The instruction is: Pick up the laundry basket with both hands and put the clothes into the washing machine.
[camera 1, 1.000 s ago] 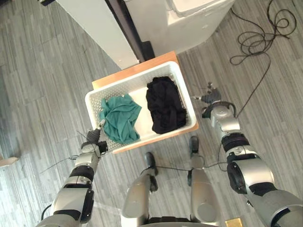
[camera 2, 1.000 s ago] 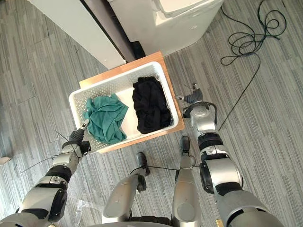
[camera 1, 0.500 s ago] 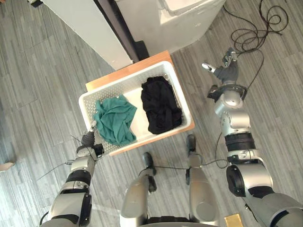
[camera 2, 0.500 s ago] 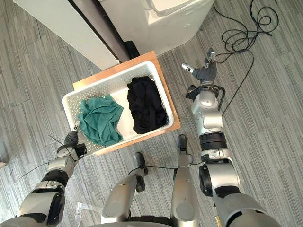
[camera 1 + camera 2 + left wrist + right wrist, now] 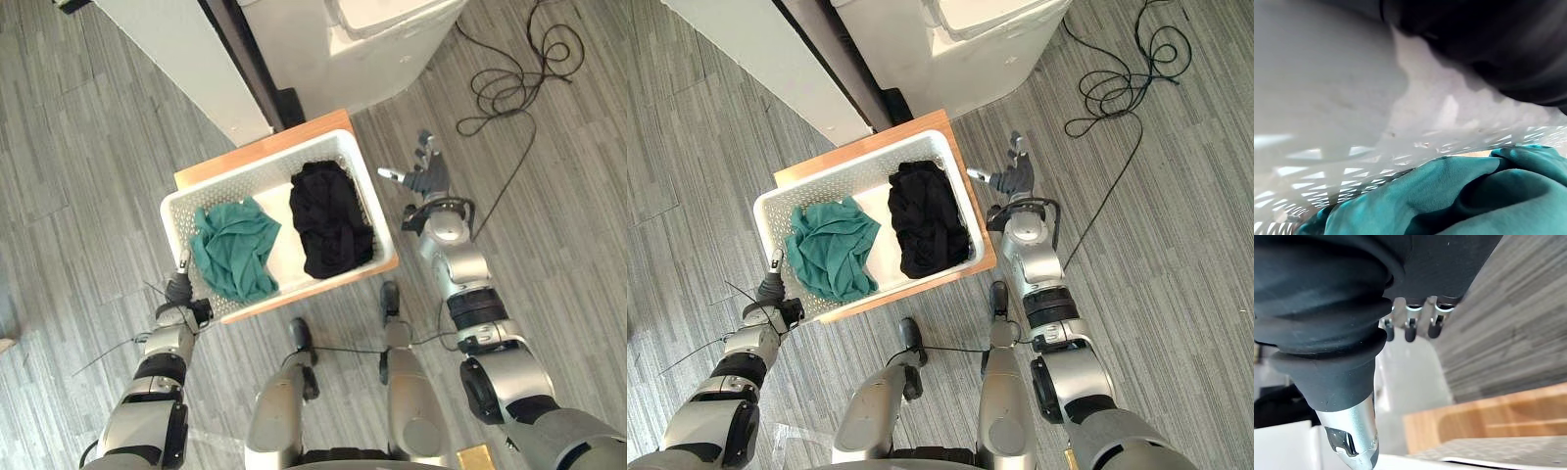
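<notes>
- Fingers on your right hand [image 5: 423, 181] are spread wide and hold nothing in the left eye view. The hand hovers just beside the far right corner of the laundry basket [image 5: 257, 168], apart from its rim.
- Same view: the basket sits on a wooden board [image 5: 284, 146], with a teal garment [image 5: 233, 250] in its left half and a black garment [image 5: 331, 217] in its right. The washing machine [image 5: 382, 39] stands beyond it.
- Right eye view: your left hand [image 5: 772, 286] is at the basket's near left corner, right against the wall. You cannot tell whether it grips anything.
- Left wrist view: the perforated basket wall [image 5: 1376, 156] is very close, and the teal garment [image 5: 1474, 196] lies just behind it.
- Right wrist view: the fingers [image 5: 1409, 328] run straight and the thumb [image 5: 1354, 450] stands apart, nothing between them. The wooden board [image 5: 1484, 418] lies past them.
</notes>
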### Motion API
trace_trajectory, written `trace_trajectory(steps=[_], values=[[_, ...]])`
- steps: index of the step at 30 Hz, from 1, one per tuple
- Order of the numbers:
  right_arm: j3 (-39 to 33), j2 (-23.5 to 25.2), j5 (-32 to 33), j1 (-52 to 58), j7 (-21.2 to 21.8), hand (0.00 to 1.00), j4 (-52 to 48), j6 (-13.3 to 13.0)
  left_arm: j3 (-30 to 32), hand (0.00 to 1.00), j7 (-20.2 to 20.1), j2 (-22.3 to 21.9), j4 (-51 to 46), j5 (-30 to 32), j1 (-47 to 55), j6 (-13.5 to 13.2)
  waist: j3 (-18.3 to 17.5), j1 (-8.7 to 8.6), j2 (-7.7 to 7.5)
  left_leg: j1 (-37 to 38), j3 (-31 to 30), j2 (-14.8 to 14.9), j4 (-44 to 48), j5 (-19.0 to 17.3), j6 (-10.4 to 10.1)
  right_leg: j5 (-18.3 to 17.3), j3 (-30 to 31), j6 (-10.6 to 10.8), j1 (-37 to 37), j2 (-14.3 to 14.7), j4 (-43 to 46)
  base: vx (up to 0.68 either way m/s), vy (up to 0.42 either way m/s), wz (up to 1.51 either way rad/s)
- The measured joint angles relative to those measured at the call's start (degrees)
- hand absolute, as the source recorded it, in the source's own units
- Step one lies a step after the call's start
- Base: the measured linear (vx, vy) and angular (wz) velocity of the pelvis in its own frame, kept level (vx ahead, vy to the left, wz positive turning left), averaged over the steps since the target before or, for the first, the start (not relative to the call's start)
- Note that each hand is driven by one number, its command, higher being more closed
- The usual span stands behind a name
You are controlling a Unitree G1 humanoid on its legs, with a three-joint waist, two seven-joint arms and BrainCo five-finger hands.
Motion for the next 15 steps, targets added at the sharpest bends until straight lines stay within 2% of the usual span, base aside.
trace_trajectory(steps=[3,15], values=[[0.9,0.0,-0.3,0.0,0.7,0.0,3.2,1.3,0.0,0.0,0.0,0.0,0.0,-0.2,-0.2,-0.1,0.0,0.02,0.0,0.3,-0.2,-0.1,-1.1,0.8,0.0,0.0,-0.2,0.0,0.0,0.0,0.0,0.01,-0.007,0.03],[4.5,0.5,-4.9,-2.7,3.1,0.0,6.3,1.4,-0.2,0.0,0.3,0.0,0.2,-1.8,-0.7,-0.5,0.0,0.16,0.0,0.0,-0.4,-0.1,-1.3,1.0,0.0,0.0,-0.3,0.0,-0.3,0.0,0.1,0.0,-0.001,0.0]])
